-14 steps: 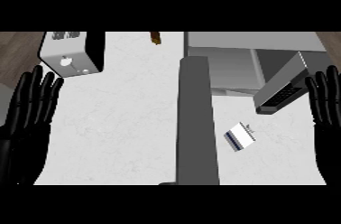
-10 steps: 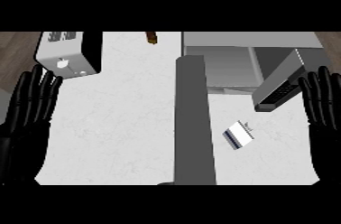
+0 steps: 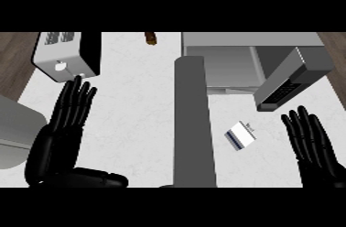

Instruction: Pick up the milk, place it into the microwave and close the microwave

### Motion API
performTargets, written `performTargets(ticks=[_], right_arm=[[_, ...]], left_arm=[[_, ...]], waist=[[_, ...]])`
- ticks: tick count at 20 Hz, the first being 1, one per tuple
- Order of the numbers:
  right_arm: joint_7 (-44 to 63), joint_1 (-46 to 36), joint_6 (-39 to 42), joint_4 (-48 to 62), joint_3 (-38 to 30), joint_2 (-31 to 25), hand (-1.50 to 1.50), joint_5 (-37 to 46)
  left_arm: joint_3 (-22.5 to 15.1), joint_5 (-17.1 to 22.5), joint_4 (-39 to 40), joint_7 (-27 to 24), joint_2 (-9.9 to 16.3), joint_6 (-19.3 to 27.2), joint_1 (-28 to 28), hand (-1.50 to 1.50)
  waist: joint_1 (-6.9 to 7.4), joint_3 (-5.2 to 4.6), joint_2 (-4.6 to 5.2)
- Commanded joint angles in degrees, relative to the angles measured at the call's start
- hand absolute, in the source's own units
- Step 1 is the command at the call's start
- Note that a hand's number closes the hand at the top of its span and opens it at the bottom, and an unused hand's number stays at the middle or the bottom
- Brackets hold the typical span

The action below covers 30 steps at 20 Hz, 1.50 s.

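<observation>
The milk (image 3: pixel 240 135) is a small white carton with a blue stripe, lying on the white counter (image 3: pixel 135 130) right of the middle. Behind it at the top right stands the grey microwave (image 3: pixel 223 66), its door (image 3: pixel 290 82) swung open toward me. My right hand (image 3: pixel 312 146) is open, fingers straight and pointing up, to the right of the carton and not touching it. On the left side of the counter my left hand (image 3: pixel 64 130) is open too, fingers up, holding nothing.
A grey upright bar (image 3: pixel 194 121) runs down the middle of the view, just left of the milk. A silver toaster (image 3: pixel 64 54) stands at the back left. A small brown object (image 3: pixel 151 37) lies at the counter's far edge.
My left hand has moved right, in over the counter. My right hand has come down and slightly left, nearer the milk. The carton and the microwave door have not moved.
</observation>
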Motion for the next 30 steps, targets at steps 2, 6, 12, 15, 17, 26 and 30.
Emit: performTargets(ticks=[2, 6, 12, 15, 17, 26, 30], right_arm=[[-8.3, 10.3, 3.5, 0.5, 1.0, -0.6, -1.50, -1.1], [-14.9, 16.4, 5.3, 4.1, -0.1, -1.9, -1.50, -0.8], [-21.6, 11.7, 3.2, 16.2, -0.6, 0.0, -1.50, 3.9], [-22.6, 13.3, 2.8, 14.7, -0.4, 0.2, -1.50, 3.9], [-23.3, 3.6, 2.2, 23.8, -6.5, -0.4, -1.50, 1.7], [-34.7, -0.1, -1.1, 40.0, -7.3, 1.3, -1.50, 5.6], [-30.3, -4.9, -3.3, 42.3, -6.9, 2.4, -1.50, 6.5]], left_arm=[[-7.8, -2.0, 3.3, -5.0, -1.0, 4.7, 3.4, -1.50], [-9.8, -2.7, 3.7, -4.7, -1.0, 6.9, 2.9, -1.50], [-16.2, -4.0, 9.8, -11.2, -1.0, 13.8, 1.9, -1.50], [-17.7, -3.5, 5.6, -18.7, 0.1, 8.9, 14.7, -1.50], [-17.2, -3.4, 6.7, -16.0, -0.3, 10.2, 12.1, -1.50], [-19.1, -2.4, 3.1, -11.3, 1.1, 12.1, 10.7, -1.50], [-20.5, -1.6, 5.5, -14.7, 1.7, 11.2, 12.9, -1.50]], waist=[[-0.17, 0.04, -0.02], [-0.23, 0.05, -0.03], [-0.03, 0.04, 0.08], [0.32, 0.01, -0.01], [0.56, 0.04, 0.08], [0.41, 0.04, 0.06], [0.41, 0.02, 0.06]])
